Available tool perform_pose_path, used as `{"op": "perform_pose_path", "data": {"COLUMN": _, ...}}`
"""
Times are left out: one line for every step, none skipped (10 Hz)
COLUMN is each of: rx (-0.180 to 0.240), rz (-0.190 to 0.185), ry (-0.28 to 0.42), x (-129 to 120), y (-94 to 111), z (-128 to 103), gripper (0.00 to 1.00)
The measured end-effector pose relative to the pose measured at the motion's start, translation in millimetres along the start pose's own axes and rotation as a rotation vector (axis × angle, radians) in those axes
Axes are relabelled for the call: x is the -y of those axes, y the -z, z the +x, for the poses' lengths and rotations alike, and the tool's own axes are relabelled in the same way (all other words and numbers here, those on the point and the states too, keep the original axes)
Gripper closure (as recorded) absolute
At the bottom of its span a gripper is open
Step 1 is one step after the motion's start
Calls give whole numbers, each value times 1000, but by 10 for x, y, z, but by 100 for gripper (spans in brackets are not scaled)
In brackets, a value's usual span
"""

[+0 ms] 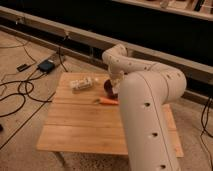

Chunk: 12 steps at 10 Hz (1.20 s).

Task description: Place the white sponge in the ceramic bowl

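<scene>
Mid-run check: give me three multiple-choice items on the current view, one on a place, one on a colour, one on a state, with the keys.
1. Where does the carrot lie?
A. on the floor
B. on the wooden table, in front of the ceramic bowl
C. inside the bowl

2. What colour is the bowl?
A. dark maroon
B. bright yellow
C. white

3. Where is the gripper?
A. parked over the near table edge
C. off over the floor cables
B. down at the bowl at the table's far side

Answers:
1 B, the orange carrot rests on the planks just nearer than the bowl.
2 A, its visible rim is dark purple-red.
3 B, the arm bends down so its end meets the bowl.

The whitish packet lies left of the bowl.
</scene>
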Motion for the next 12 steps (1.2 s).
{"op": "perform_pose_path", "data": {"rx": 3, "rz": 0, "ry": 7, "x": 4, "y": -8, "z": -5, "gripper": 34}}
{"op": "perform_pose_path", "data": {"rx": 7, "rz": -2, "ry": 18, "x": -3, "y": -19, "z": -8, "gripper": 34}}
{"op": "perform_pose_path", "data": {"rx": 8, "rz": -3, "ry": 23, "x": -9, "y": -18, "z": -4, "gripper": 34}}
{"op": "perform_pose_path", "data": {"rx": 9, "rz": -6, "ry": 33, "x": -22, "y": -8, "z": 9, "gripper": 34}}
{"op": "perform_pose_path", "data": {"rx": 9, "rz": -9, "ry": 41, "x": -32, "y": 13, "z": 24, "gripper": 34}}
{"op": "perform_pose_path", "data": {"rx": 10, "rz": -12, "ry": 49, "x": -42, "y": 41, "z": 39, "gripper": 34}}
{"op": "perform_pose_path", "data": {"rx": 13, "rz": -19, "ry": 62, "x": -58, "y": 98, "z": 60, "gripper": 34}}
{"op": "perform_pose_path", "data": {"rx": 15, "rz": -25, "ry": 72, "x": -67, "y": 156, "z": 80, "gripper": 34}}
{"op": "perform_pose_path", "data": {"rx": 18, "rz": -30, "ry": 83, "x": -68, "y": 224, "z": 101, "gripper": 34}}
{"op": "perform_pose_path", "data": {"rx": 20, "rz": -38, "ry": 86, "x": -75, "y": 279, "z": 110, "gripper": 34}}
{"op": "perform_pose_path", "data": {"rx": 15, "rz": -37, "ry": 87, "x": -72, "y": 268, "z": 124, "gripper": 34}}
{"op": "perform_pose_path", "data": {"rx": 16, "rz": -37, "ry": 87, "x": -75, "y": 273, "z": 119, "gripper": 34}}
